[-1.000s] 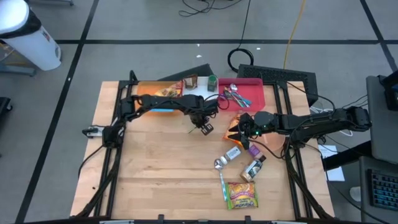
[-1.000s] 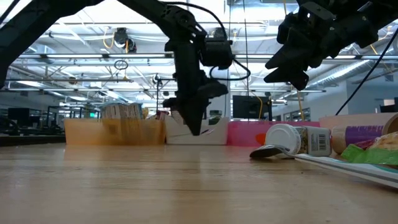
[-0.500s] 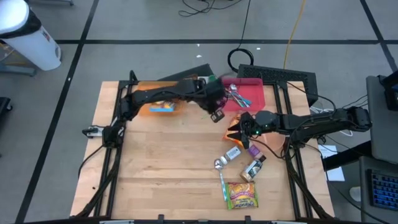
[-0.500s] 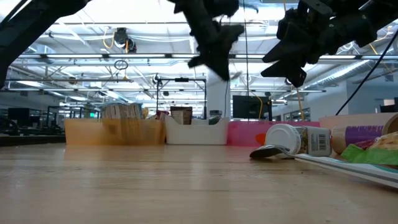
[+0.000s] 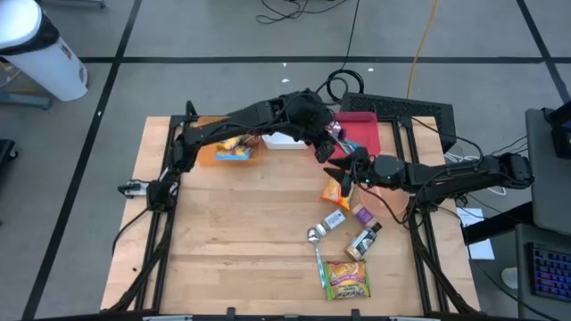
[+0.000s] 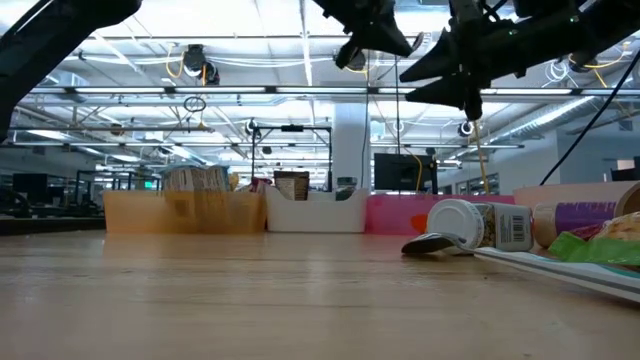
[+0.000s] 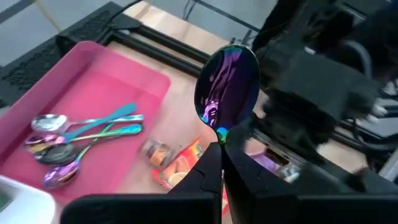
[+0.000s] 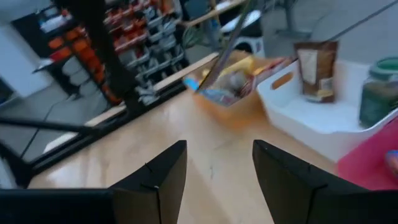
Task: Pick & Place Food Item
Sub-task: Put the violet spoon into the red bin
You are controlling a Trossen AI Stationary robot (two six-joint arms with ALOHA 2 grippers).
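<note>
My left gripper (image 5: 326,147) is shut on a shiny rainbow-tinted spoon (image 7: 227,87), high over the near edge of the pink tray (image 5: 361,134). My right gripper (image 5: 345,166) hangs close beside it, open and holding nothing (image 8: 217,162), above the orange snack packet (image 5: 333,189), which lies flat on the table. A small jar (image 5: 335,220), a purple pack (image 5: 364,215), a bottle (image 5: 364,241), a loose spoon (image 5: 317,250) and a green-yellow packet (image 5: 346,279) lie at the near right. My left gripper pinches the spoon's handle just below the bowl (image 7: 220,135) between its two fingers. The fingers run along the handle and hide the rest of it. They slant forward and down. The bowl (image 7: 228,74) sticks out past the fingertips, and the spoon is lifted clear.
Several spoons (image 7: 81,134) lie in the pink tray. A white bin (image 5: 281,138) with a pouch and a jar and an orange bin (image 5: 227,147) with packets stand along the far edge. My right arm (image 7: 311,81) is right next to the held spoon. Bare wood fills the table's left and near parts.
My left gripper has risen well off the table and gone toward the far right, to the pink tray, tipping from pointing down to slanting forward. My right gripper has tipped up to nearly level and stays open.
</note>
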